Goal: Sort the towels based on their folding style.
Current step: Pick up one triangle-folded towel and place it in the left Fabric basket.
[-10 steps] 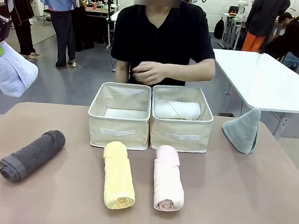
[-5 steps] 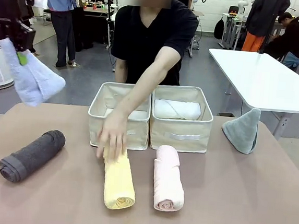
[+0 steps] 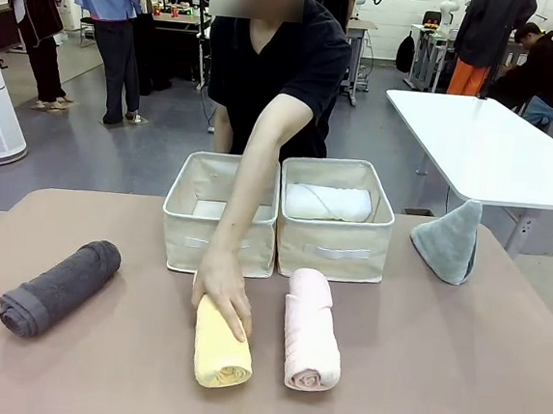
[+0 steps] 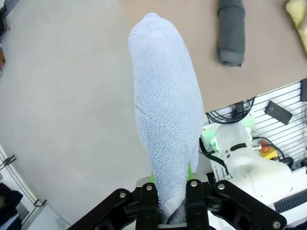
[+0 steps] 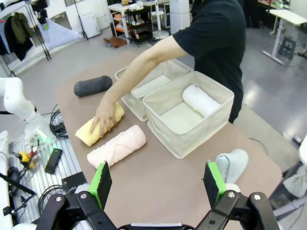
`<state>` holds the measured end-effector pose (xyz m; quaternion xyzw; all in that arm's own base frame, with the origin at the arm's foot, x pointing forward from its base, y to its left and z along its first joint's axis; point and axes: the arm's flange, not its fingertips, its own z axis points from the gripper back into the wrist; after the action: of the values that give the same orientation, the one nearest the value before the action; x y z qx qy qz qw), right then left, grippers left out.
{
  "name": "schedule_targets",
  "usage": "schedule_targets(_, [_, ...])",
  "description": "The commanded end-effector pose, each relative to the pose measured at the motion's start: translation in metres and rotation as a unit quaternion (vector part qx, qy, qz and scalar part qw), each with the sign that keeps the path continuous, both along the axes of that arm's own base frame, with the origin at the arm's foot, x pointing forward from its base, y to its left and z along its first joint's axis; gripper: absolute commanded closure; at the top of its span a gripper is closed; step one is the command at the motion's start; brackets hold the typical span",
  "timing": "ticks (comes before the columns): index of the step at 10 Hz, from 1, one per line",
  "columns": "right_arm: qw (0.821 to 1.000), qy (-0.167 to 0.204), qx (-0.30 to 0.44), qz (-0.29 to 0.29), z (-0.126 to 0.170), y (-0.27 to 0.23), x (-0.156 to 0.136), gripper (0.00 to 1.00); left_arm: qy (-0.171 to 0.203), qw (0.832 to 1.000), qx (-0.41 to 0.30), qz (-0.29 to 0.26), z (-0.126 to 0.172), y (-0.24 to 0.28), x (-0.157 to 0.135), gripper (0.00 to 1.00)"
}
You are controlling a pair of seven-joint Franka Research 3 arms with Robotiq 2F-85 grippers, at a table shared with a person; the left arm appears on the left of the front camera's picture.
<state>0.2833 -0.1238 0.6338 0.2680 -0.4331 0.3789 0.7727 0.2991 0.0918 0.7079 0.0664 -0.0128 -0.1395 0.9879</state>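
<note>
The left tool (image 4: pixel 171 188) is clamping its two fingers tight on the narrow end of the light blue towel (image 4: pixel 163 105). The towel is reaching away from the tool as a long folded cone, off the table (image 3: pixel 436 376) and over the grey floor (image 4: pixel 62 96) beside the table's left edge. The right tool (image 5: pixel 157 184) is hanging above the table with its fingers spread wide and nothing between them.

The person's hand (image 3: pixel 222 294) is pressing down on the far end of the yellow towel (image 3: pixel 222 350), a roll lying near the middle of the table's front edge. The pink towel (image 3: pixel 310 341) is lying rolled just beside it, on its right, not touching. The dark grey towel (image 3: pixel 56 289) is lying rolled near the left edge. Two cloth bins are standing side by side and touching, toward the middle of the far edge: the left bin (image 3: pixel 217 248) and the right bin (image 3: pixel 333 256), which is holding the rolled white towel (image 3: pixel 327 203). The grey-green towel (image 3: pixel 448 243) is standing upright as a cone near the far right corner.
</note>
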Motion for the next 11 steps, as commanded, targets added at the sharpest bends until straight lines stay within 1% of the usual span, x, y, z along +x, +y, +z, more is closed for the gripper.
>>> schedule_targets(1, [1.0, -0.003, 0.0, -0.003, -0.002, 0.002, 0.001, 0.0, -0.009, 1.0, 0.014, 0.006, -0.015, -0.015, 0.015, 0.81])
schedule_targets(2, [1.0, -0.003, 0.0, -0.003, -0.002, 0.002, 0.001, 0.0, -0.009, 1.0, 0.013, 0.005, -0.017, -0.018, 0.02, 0.81])
schedule_targets(5, [1.0, -0.003, 0.0, -0.003, -0.002, 0.002, 0.001, 0.0, -0.01, 1.0, 0.005, 0.013, -0.021, -0.014, 0.02, 0.81])
schedule_targets(6, [1.0, -0.003, 0.0, -0.003, -0.002, 0.002, 0.001, 0.0, -0.01, 1.0, 0.003, 0.008, -0.022, -0.016, 0.022, 0.81])
schedule_targets(7, [1.0, -0.003, 0.0, -0.003, -0.002, 0.002, 0.001, 0.0, -0.019, 1.0, 0.005, -0.001, -0.022, -0.026, 0.03, 0.81])
schedule_targets(8, [1.0, -0.003, 0.0, -0.003, -0.002, 0.002, 0.001, 0.0, -0.032, 0.999, 0.008, -0.019, -0.023, -0.038, 0.038, 0.81])
schedule_targets(9, [1.0, -0.003, 0.0, -0.003, -0.002, 0.002, 0.001, 0.0, -0.037, 0.998, 0.005, -0.053, -0.022, -0.057, 0.048, 0.81])
schedule_targets(10, [1.0, -0.003, 0.0, -0.003, -0.002, 0.002, 0.001, 0.0, -0.042, 0.994, 0.007, -0.096, -0.019, -0.085, 0.054, 0.81])
schedule_targets(11, [1.0, -0.003, 0.0, -0.003, -0.002, 0.002, 0.001, 0.0, -0.048, 0.986, 0.017, -0.158, -0.014, -0.122, 0.061, 0.81])
